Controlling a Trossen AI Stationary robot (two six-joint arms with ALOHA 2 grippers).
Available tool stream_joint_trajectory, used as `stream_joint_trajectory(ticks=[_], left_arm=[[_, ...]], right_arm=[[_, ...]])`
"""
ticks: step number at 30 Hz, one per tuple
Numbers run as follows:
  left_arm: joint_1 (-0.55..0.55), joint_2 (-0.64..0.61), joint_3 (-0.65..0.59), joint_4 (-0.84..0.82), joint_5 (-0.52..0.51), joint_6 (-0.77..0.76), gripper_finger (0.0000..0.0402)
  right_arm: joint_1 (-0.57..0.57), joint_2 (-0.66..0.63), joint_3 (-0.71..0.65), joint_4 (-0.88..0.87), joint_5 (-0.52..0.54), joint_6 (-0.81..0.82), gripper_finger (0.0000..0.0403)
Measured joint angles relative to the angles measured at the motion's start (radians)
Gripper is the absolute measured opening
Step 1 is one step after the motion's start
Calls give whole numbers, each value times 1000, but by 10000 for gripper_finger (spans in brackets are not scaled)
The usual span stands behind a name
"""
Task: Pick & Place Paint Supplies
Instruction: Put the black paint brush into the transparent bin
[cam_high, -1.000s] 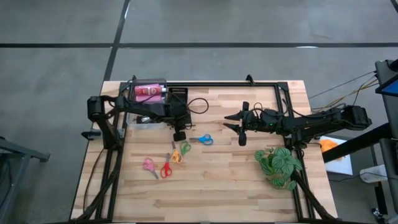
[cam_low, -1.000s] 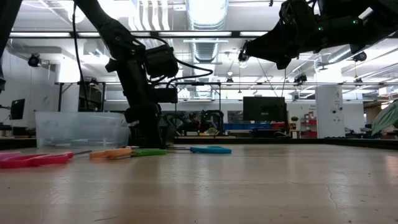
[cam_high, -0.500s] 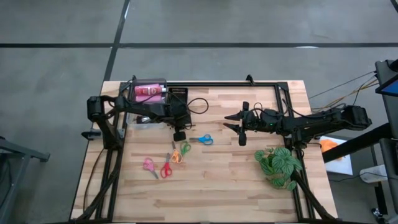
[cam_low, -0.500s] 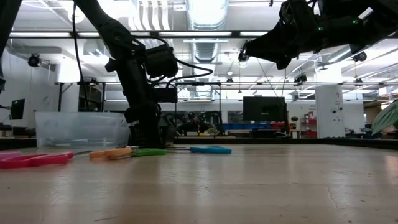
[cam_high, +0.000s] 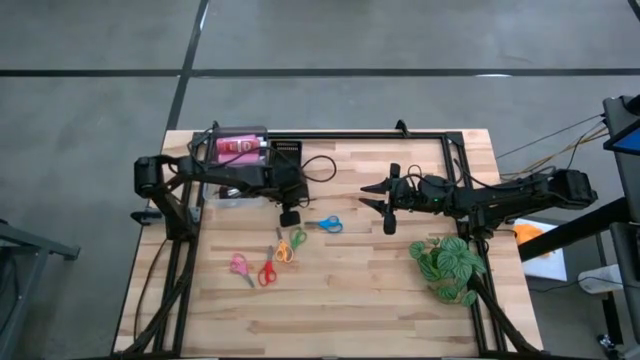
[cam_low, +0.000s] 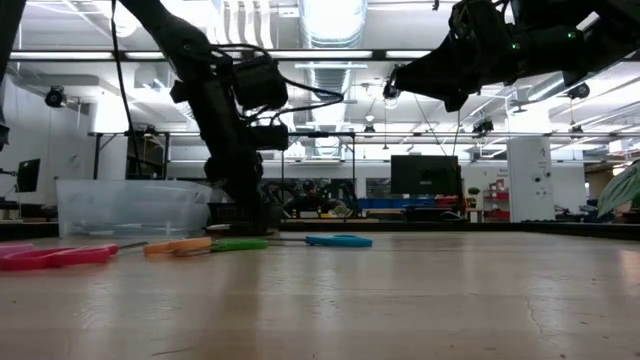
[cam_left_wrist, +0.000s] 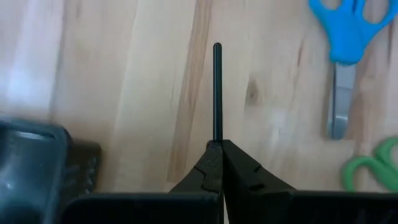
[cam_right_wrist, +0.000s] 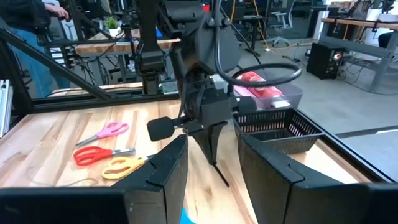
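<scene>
A thin black brush (cam_left_wrist: 216, 93) sticks out from my left gripper (cam_left_wrist: 217, 146), which is shut on it above the middle of the table (cam_high: 290, 216), left of the blue scissors (cam_high: 325, 224). In the right wrist view the brush (cam_right_wrist: 221, 175) slants down below that gripper. Orange and green scissors (cam_high: 290, 245), pink scissors (cam_high: 240, 265) and red scissors (cam_high: 267, 272) lie flat on the wood. Pink bottles (cam_high: 238, 148) lie in the clear tub at the far left. My right gripper (cam_high: 372, 196) hovers open right of centre, holding nothing. My left gripper pinches one end of the brush (cam_left_wrist: 216, 135) between its two fingertips (cam_left_wrist: 208, 155). The fingers come steeply from above, slanting toward the table's right, and the brush runs on in line with them. Whether its free end (cam_right_wrist: 227, 185) touches the wood, I cannot tell.
A clear tub (cam_low: 130, 205) and a black mesh tray (cam_right_wrist: 273, 127) stand at the far left behind my left arm. A green leafy plant (cam_high: 448, 265) sits near the right edge. A black frame (cam_high: 400, 135) runs along the far edge. Bare wood lies at the near middle.
My left gripper has risen a little above the table, still shut, taking the brush up with it. The scissors have stayed where they were.
</scene>
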Motion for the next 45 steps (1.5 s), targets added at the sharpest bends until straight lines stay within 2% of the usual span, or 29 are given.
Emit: stream_joint_trajectory(ticks=[8, 14, 18, 25, 32, 38, 40, 45], left_arm=[[-17, -28, 118, -160, -28, 25, 1], [-17, -69, 239, -401, -106, 13, 0], [-16, -124, 265, -498, -166, -2, 0], [-15, -277, 174, -544, -226, -38, 0], [-15, -473, 5, -579, -258, -112, 0], [-15, -614, -140, -582, -268, -115, 0], [-14, -637, -177, -580, -290, -115, 0], [-2, -643, -168, -578, -310, -115, 0]], right_arm=[[0, 0, 0, 0, 0, 0, 141], [0, 0, 0, 0, 0, 1, 141], [0, 0, 0, 0, 0, 0, 141], [0, 0, 0, 0, 0, 0, 141], [0, 0, 0, -1, 0, -2, 141], [0, 0, 0, -7, 0, 0, 141], [0, 0, 0, -17, 0, 0, 141], [0, 0, 0, -22, 0, 1, 141]])
